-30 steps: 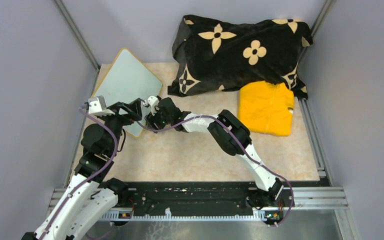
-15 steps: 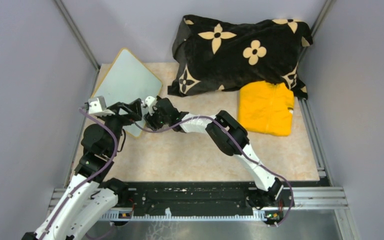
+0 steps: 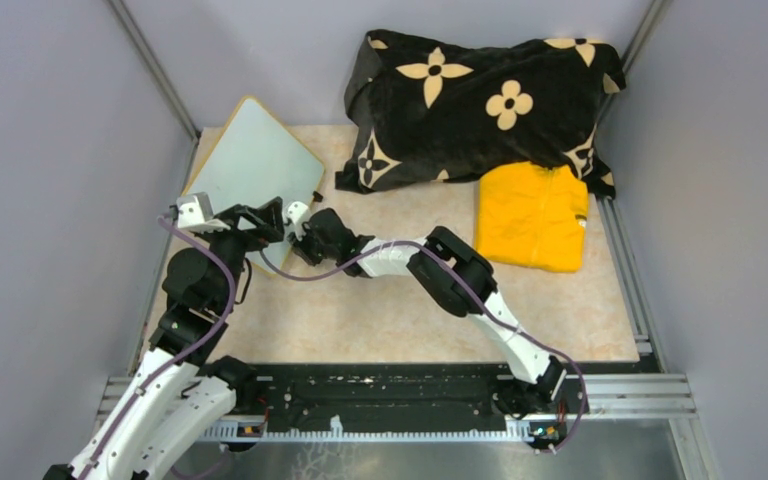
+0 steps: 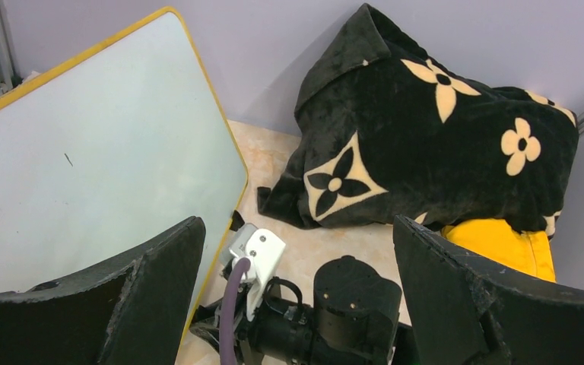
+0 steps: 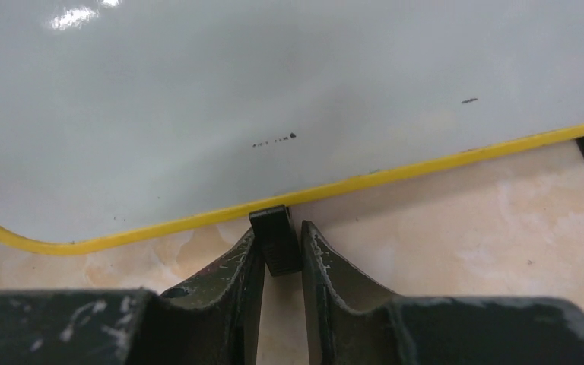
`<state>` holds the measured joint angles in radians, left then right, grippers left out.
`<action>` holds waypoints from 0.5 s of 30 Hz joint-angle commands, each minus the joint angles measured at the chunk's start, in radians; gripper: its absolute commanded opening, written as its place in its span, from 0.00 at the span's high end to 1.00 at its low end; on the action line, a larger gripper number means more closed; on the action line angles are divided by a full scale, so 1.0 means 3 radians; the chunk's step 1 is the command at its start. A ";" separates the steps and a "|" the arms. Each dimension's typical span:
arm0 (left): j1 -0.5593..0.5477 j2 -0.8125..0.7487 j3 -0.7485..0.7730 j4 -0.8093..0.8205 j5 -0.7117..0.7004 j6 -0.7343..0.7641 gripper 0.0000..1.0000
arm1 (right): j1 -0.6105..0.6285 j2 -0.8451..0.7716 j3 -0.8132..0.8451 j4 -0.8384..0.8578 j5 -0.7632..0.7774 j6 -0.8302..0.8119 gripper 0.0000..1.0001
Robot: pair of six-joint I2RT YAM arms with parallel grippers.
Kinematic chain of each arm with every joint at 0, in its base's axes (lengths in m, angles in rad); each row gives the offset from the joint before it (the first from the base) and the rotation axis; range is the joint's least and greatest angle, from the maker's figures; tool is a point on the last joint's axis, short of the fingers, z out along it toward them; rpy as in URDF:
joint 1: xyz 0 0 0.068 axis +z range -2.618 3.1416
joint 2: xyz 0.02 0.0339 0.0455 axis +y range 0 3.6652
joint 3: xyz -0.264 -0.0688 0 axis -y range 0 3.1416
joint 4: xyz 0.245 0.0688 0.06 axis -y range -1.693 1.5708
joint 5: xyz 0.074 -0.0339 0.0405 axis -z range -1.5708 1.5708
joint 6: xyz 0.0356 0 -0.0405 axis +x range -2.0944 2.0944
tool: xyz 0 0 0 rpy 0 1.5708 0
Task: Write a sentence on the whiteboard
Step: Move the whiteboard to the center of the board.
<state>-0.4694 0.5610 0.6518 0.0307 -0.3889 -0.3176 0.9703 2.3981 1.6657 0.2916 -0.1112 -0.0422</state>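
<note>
Right of whiteboard (image 3: 250,165): black flowered blanket (image 3: 480,100), yellow garment (image 3: 532,215); right gripper (image 5: 279,230) pinching foot (image 5: 272,219).

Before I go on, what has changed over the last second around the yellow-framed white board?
The right gripper slid left to the near edge of the glossy white, yellow-framed whiteboard and closed its jaws on its small black foot. The left gripper stayed wide open beside the board; the whiteboard, black flowered blanket and folded yellow garment did not move.
</note>
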 commanded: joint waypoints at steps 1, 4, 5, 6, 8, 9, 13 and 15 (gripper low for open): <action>-0.0015 -0.0034 -0.0017 0.0097 0.0010 0.0021 0.01 | 0.0079 -0.0215 -0.0309 0.0088 0.0205 0.0043 0.79; -0.0011 -0.0034 -0.0021 0.0097 0.0012 0.0016 0.01 | 0.0102 -0.0299 -0.0489 0.0152 0.0289 0.0076 0.86; -0.0015 -0.0037 -0.0020 0.0097 0.0013 0.0016 0.01 | 0.0114 -0.0325 -0.0548 0.0175 0.0308 0.0083 0.88; -0.0015 -0.0038 -0.0020 0.0096 0.0010 0.0015 0.01 | 0.0123 -0.0347 -0.0601 0.0193 0.0327 0.0091 0.90; -0.0015 -0.0030 -0.0021 0.0097 0.0012 0.0015 0.01 | 0.0151 -0.0390 -0.0710 0.0229 0.0360 0.0099 0.93; -0.0015 -0.0025 -0.0023 0.0097 0.0017 0.0011 0.01 | 0.0158 -0.0410 -0.0762 0.0242 0.0360 0.0103 0.95; -0.0013 -0.0014 -0.0022 0.0092 0.0014 0.0010 0.01 | 0.0191 -0.0487 -0.0936 0.0294 0.0515 0.0115 1.00; -0.0013 -0.0009 -0.0020 0.0092 0.0017 0.0010 0.01 | 0.0205 -0.0531 -0.1028 0.0315 0.0569 0.0161 1.00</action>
<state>-0.4694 0.5606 0.6518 0.0303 -0.3889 -0.3180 1.0130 2.2841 1.4223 0.4450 0.0010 -0.0235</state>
